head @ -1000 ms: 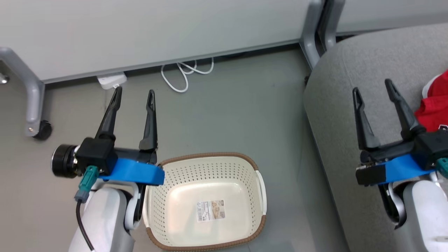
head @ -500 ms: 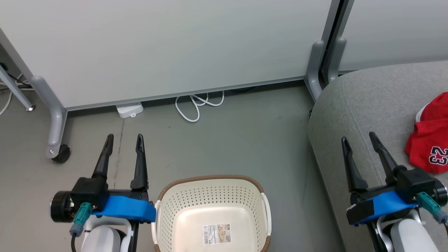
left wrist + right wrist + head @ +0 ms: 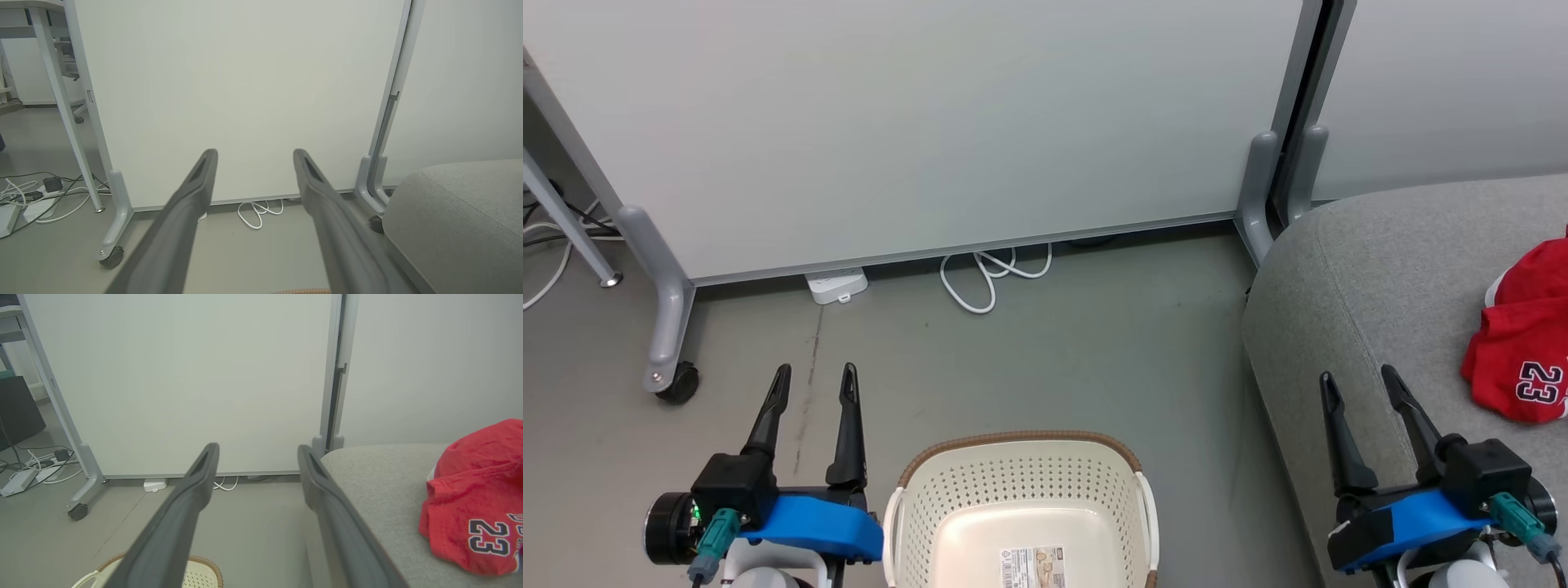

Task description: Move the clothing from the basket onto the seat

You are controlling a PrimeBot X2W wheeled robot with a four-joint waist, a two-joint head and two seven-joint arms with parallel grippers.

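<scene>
Both arms hang low with nothing in them: the left end effector [image 3: 816,373] has its two dark fingers spread wide over bare floor [image 3: 1054,351], and the right end effector [image 3: 1357,376] is spread just as wide above the near corner of the seat [image 3: 1356,286]. Between them, just to the right of the left one, sits the basket [image 3: 1013,438]. What shows of its inside is bare cream plastic with a paper label [image 3: 1033,566] on the bottom. The clothing [image 3: 1515,359] lies in a red heap on the seat, just right of the right end effector and a little ahead of its fingertips, the "23" facing up (whether both garments are in that heap I cannot tell). So the move looks done, or nearly. If the heap needs shifting, it should handle as light, limp cloth that sags and trails, so a pinch on a raised fold near the top would likely serve better than one on a flat edge. The seat's rounded edge falls away just left of the right fingers. Ahead of both arms the floor is open up to a looped white cable [image 3: 988,278] and the pale partition [image 3: 931,122], whose caster [image 3: 678,382] stands ahead and left of the left fingers.
</scene>
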